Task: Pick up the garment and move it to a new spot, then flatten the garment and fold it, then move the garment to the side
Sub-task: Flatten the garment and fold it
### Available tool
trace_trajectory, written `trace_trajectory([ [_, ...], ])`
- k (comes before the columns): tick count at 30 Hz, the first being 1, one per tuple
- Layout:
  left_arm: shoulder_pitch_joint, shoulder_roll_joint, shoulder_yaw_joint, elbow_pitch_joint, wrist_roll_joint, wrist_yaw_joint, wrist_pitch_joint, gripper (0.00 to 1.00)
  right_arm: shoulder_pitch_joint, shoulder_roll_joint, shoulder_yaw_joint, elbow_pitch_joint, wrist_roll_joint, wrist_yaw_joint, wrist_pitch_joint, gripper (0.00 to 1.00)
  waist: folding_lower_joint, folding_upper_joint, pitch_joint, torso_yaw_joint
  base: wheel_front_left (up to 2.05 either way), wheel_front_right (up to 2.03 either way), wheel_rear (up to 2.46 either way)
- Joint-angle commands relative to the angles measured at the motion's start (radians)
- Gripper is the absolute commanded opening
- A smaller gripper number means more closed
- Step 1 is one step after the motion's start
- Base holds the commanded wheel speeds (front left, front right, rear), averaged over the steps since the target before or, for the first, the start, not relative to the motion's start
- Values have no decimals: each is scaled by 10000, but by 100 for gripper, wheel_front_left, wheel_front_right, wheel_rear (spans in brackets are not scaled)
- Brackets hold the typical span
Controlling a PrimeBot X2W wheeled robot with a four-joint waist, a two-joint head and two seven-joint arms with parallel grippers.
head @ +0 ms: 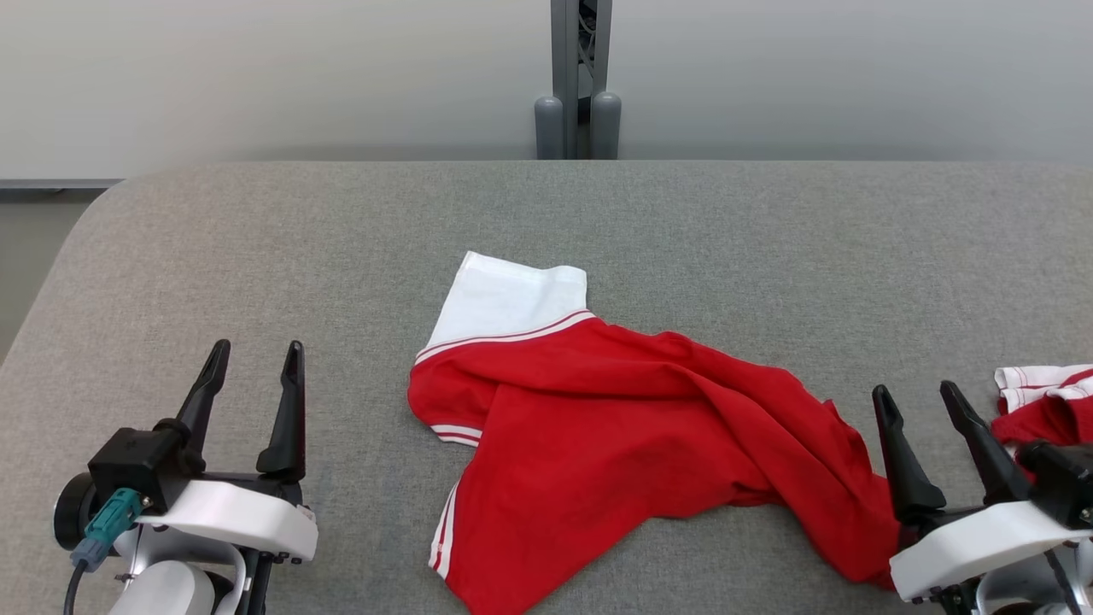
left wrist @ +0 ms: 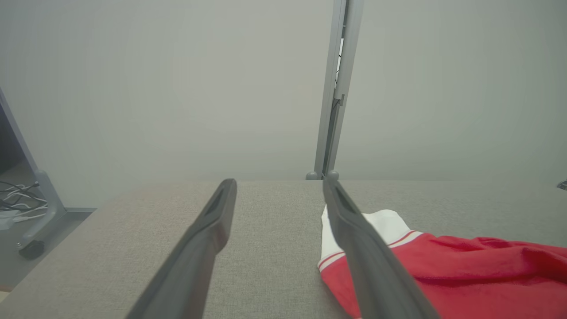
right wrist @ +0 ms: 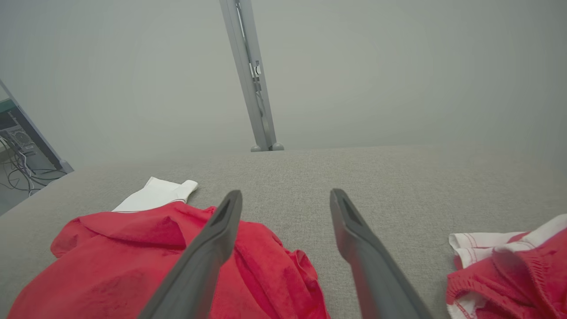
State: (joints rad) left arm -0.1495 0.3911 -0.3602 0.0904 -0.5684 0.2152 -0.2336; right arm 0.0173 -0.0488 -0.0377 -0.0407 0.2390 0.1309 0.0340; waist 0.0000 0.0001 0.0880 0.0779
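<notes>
The garment [head: 615, 427] lies crumpled on the grey table [head: 256, 239], a red top with white trim spread from the centre to the lower right of the head view, and nothing is lifted yet. At the lower left, the left gripper [head: 257, 348] waits with its fingers spread wide, empty and well apart from the cloth. Moving right, the white panel [head: 504, 299] sits at the top of the heap, flat and free of folds, and looks the cleanest place for that arm to pinch. Further right the red body bunches into ridges and trails to the lower right. There the right gripper [head: 915, 391] hovers, fingers also spread and empty, with the cloth's tail running up to its base. The best bet is for each claw to take one layer at opposite ends and lift together. At the far right edge lies a second red-and-white piece [head: 1046, 401], which the right arm should avoid snagging.
</notes>
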Motion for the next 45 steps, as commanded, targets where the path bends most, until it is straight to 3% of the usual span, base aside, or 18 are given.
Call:
trace_trajectory([
  [1,-132,13,0,20,-37,-27,-48,100,-100,-40,-115,0,46,-4,60,100,0,-1,52,-2,0,0,0],
  [7,-289,-8,-70,50,-3,-49,-39,100,-462,-43,-801,710,-424,-4,549,100,0,-1,318,-26,0,0,0],
  [11,-468,-50,-138,91,-10,-127,-33,100,-938,-319,-738,1552,-560,-4,803,100,0,-1,583,-36,0,0,0],
  [18,-807,-115,-192,211,3,-291,-80,100,-1736,-883,281,3007,-316,-4,874,100,0,-1,1060,51,0,0,0],
  [29,-1021,-199,-123,455,-23,-379,-171,100,-2286,-1122,1660,3960,380,-4,716,100,0,-1,1356,102,0,0,0],
  [30,-1032,-208,-122,474,-32,-397,-182,100,-2317,-1131,1733,4052,449,-4,735,44,0,-1,1358,101,0,0,0],
  [31,-1044,-214,-124,493,-33,-395,-188,100,-2367,-1170,1731,4120,478,-4,641,3,0,-1,1354,103,0,0,0],
  [45,-1032,-168,-87,481,-2,-312,-219,100,-3038,-910,326,3672,1426,-4,-451,0,0,-1,1277,-100,0,0,0],
])
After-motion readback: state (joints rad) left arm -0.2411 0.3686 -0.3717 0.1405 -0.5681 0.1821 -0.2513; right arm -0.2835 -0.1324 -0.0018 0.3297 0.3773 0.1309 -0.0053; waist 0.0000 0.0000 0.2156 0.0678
